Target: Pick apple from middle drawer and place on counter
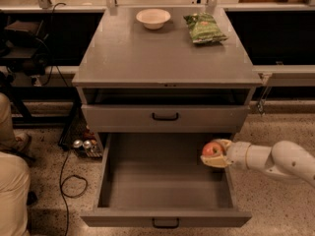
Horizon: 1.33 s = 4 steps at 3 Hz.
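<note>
Hugging the apple (213, 149), the gripper's (210, 154) fingers (215, 162) hang, apparently, above open drawer (165, 218).

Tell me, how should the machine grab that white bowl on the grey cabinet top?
Probably by its thin rim, from straight above: the round white bowl stands upright and open, so one finger can go inside, one outside. The tool is busy now, shut on a small red apple at the right side of the open grey drawer.
</note>
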Tool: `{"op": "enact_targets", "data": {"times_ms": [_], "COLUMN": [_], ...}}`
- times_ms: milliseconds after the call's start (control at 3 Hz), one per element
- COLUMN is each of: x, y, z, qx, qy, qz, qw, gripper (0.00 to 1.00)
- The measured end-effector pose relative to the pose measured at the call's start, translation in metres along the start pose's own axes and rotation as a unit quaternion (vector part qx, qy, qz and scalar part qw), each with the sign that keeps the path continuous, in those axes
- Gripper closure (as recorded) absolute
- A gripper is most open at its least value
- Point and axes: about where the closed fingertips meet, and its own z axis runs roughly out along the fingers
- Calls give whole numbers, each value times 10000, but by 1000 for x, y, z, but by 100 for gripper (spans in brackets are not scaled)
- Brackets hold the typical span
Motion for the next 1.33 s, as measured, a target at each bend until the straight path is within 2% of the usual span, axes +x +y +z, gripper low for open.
{"op": "enact_targets", "data": {"times_ms": [333,667,1000,1333], "x": [-3,-11,-38,-83], "y": [18,10,0,-9], "z": [0,-13,-50,-101], "qx": [-395,-253,-36,137], "qy": [-21,54,152,142], "qz": [-19,-68,-198,-402], "qw": [9992,9996,9997,9990], "gripper": [100,100,100,100]}}
